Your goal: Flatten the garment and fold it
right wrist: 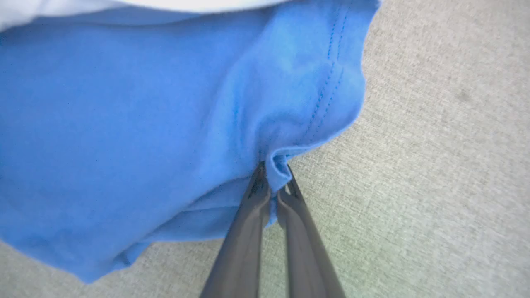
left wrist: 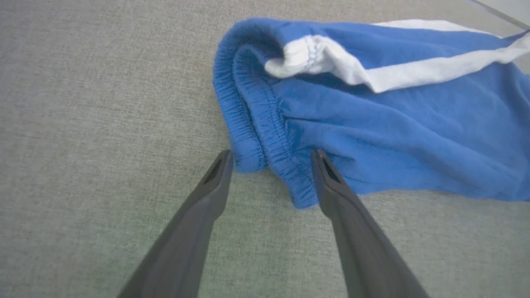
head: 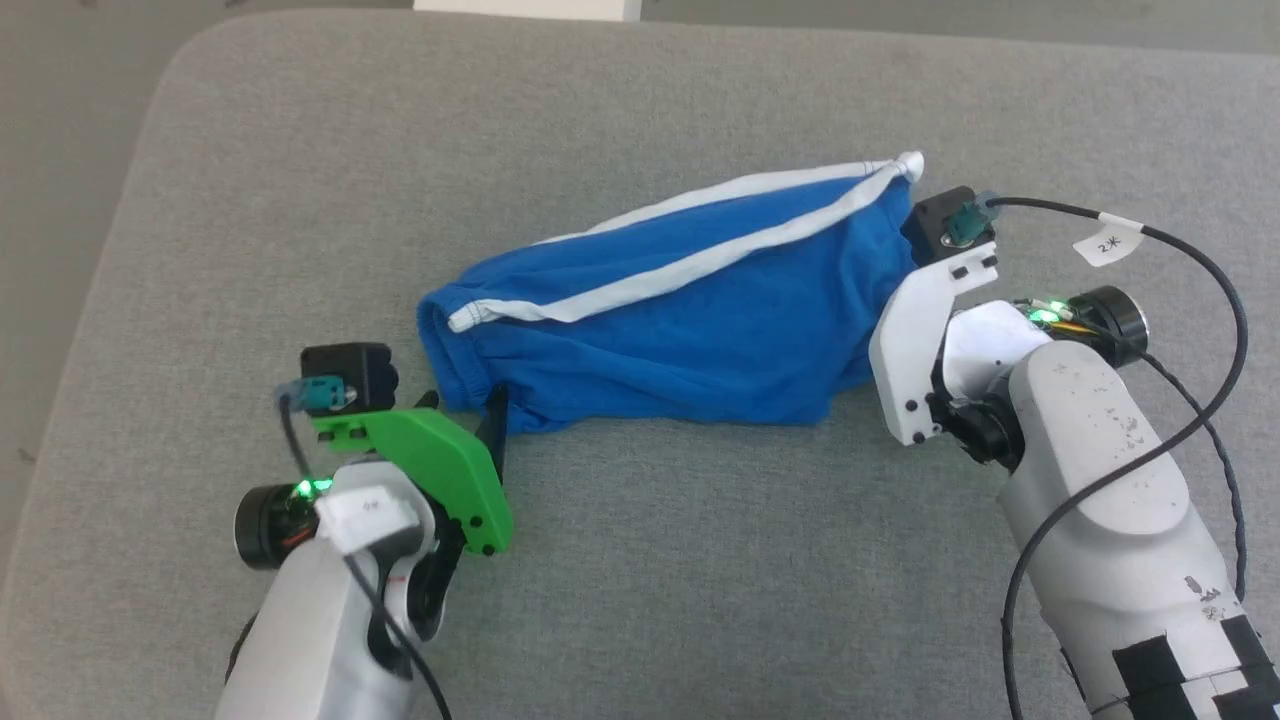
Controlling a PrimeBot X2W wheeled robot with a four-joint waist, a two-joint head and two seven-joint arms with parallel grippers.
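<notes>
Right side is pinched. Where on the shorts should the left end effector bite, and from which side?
Take the gathered waistband at its near corner, where the doubled elastic edge of the shorts lies on the grey surface. The open left end effector straddles it, so come in low from the robot's side; the right end effector holds the opposite hem.

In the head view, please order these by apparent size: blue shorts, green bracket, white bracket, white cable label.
1. Bright blue fabric shorts with white stripes: largest.
2. Green plastic wrist bracket and white plastic wrist bracket: look alike, so not ranked.
3. Small white paper cable label: smallest.
</notes>
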